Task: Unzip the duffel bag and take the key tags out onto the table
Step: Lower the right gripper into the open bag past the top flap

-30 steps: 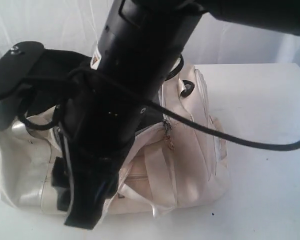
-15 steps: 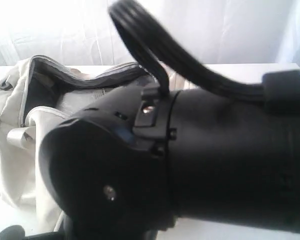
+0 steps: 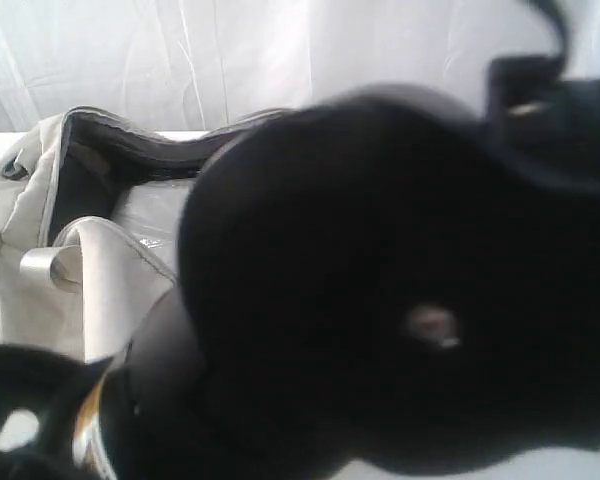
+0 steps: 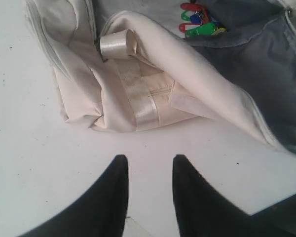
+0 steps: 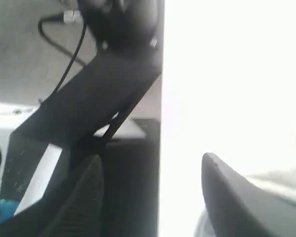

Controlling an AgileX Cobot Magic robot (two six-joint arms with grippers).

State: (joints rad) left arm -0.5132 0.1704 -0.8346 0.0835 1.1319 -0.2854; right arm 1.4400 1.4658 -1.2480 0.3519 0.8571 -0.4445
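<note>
Well beyond left gripper (image 4: 149, 170), key tags (image 4: 197, 20) inside duffel bag (image 4: 153, 79)

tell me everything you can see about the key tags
The key tags are a small bunch of glossy plastic tabs in red, blue, green and a bit of yellow, clustered together. They lie inside the open duffel bag on its dark grey lining, right against a fold of it that may cover part of them. Their rings are too small to make out. Only the left wrist view shows them.
</note>
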